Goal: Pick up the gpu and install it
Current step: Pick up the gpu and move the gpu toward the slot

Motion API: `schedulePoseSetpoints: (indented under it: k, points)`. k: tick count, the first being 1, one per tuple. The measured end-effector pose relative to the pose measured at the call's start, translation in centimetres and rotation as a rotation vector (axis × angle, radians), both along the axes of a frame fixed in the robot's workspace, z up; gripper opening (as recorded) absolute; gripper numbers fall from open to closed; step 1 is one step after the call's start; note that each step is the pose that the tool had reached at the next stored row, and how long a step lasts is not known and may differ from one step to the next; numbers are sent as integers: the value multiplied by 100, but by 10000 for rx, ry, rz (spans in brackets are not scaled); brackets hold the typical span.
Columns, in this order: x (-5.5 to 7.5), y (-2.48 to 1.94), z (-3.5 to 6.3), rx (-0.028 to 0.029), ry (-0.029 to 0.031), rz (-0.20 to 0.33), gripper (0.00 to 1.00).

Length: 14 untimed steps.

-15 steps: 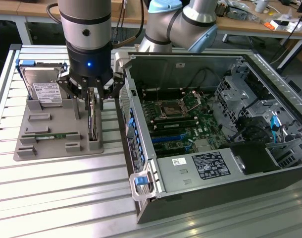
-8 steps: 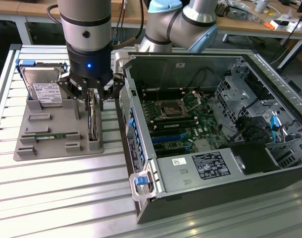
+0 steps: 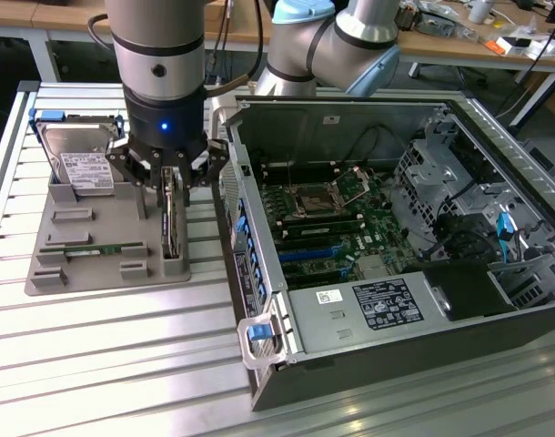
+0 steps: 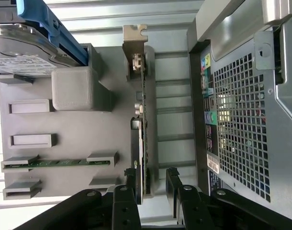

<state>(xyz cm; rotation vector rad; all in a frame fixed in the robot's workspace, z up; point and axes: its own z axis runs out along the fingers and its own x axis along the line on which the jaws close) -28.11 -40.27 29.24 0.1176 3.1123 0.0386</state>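
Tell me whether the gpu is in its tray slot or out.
In: the gpu stands on edge in the grey tray, open gripper straddling it.

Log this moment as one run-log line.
stage: pre-grasp | end effector: open, straddling gpu | gpu: on edge in grey holder, not lifted | computer case: open

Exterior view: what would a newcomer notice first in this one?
The open PC case on the exterior view's right, its motherboard bare. Toward that view's left the arm's tool hangs open over a gray tray, with a finger on either side of the gpu standing on edge there. A hard drive sits in the tray's far corner.
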Motion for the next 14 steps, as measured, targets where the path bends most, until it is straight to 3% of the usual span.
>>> schedulePoseSetpoints:
  k: [14]
  points:
    - [6,-1,-66,0,1,0,38]
